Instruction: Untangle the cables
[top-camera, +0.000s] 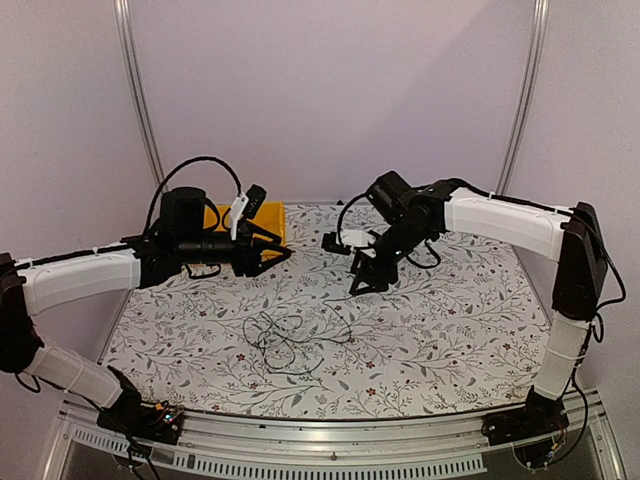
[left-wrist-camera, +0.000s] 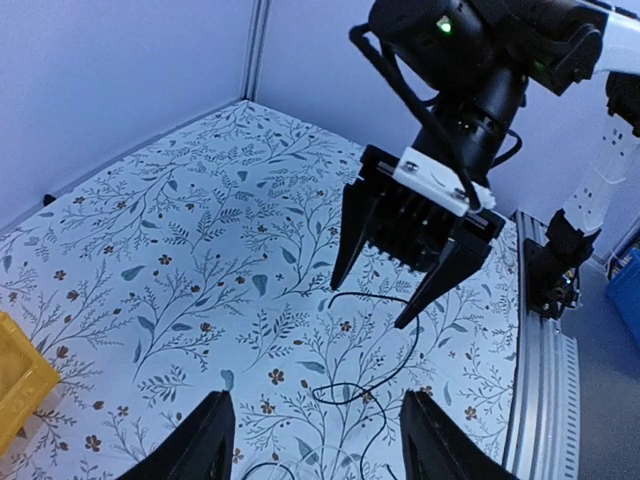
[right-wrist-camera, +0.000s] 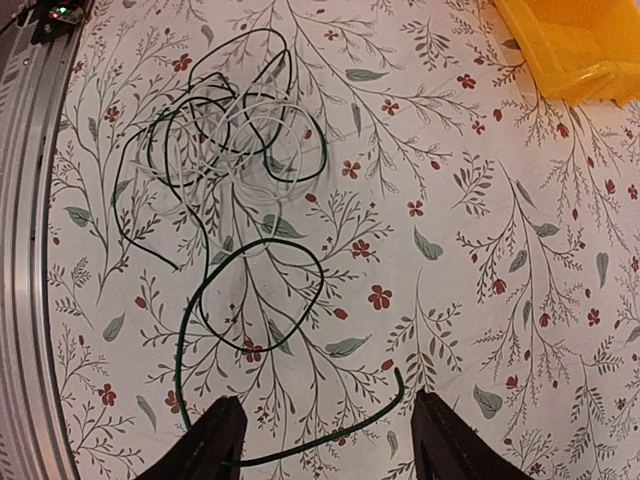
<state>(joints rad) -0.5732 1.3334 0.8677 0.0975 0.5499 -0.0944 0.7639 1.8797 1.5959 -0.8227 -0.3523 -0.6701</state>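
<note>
Shows the cables (top-camera: 285, 340) heaped in loose overlapping loops on the table (top-camera: 450, 330), toward 6 o'clock of centre. Sets the right claw (top-camera: 365, 283), fingers apart and empty, above their 2 o'clock side, probably to pinch a free end. Places the left claw (top-camera: 275, 250), likewise apart, at 10 o'clock near the yellow bin (top-camera: 262, 222), apparently leaving room.

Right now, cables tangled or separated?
Tangled. The cables lie in one pile on the table, dark and pale loops crossing each other; one dark strand trails out toward the right fingers.
</note>
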